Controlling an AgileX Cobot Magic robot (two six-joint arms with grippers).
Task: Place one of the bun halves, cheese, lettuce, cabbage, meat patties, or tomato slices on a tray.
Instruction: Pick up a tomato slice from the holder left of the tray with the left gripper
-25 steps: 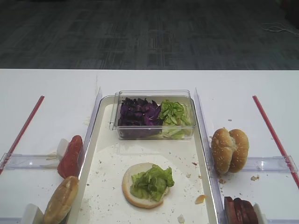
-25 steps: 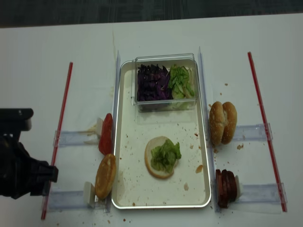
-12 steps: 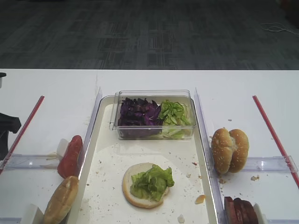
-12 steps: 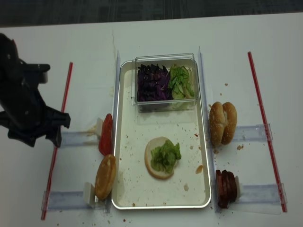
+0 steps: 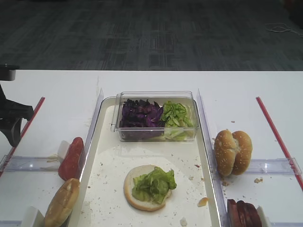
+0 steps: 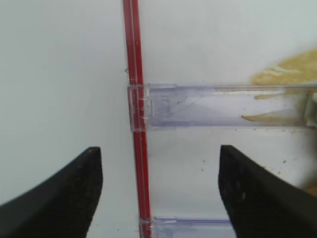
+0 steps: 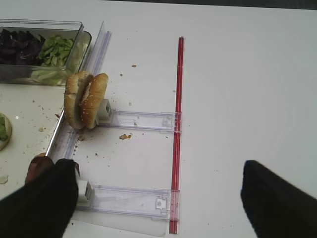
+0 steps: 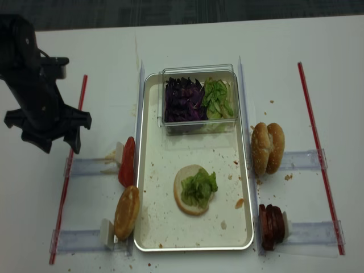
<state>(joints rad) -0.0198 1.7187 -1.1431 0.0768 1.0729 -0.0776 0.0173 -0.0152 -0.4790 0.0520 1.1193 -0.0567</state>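
The cream tray (image 8: 142,170) holds a bun half (image 8: 183,199) cut face up, with a lettuce leaf (image 8: 199,186) lying on it. On edge to the tray's left stand the tomato slices (image 8: 127,162) and another bun half (image 8: 126,211). To its right are two bun halves (image 8: 268,148) and the meat patties (image 8: 271,226). Purple cabbage (image 8: 183,99) and chopped lettuce (image 8: 217,98) fill the clear box. My left gripper (image 8: 56,143) hangs open and empty over the left red strip (image 6: 136,124). Above the table right of the buns (image 7: 86,99), my right gripper (image 7: 158,208) is open too. Cheese is out of view.
Clear plastic holders (image 8: 91,166) lie on both sides of the tray, each bounded by a red strip (image 8: 310,114). A yellowish smear (image 6: 287,74) marks the left holder. Crumbs litter the tray floor (image 5: 113,165). The clear box (image 5: 156,97) takes up the tray's far end.
My left arm has moved away along the red strip, towards the table's far side. Its jaws stayed open. The food has not moved.
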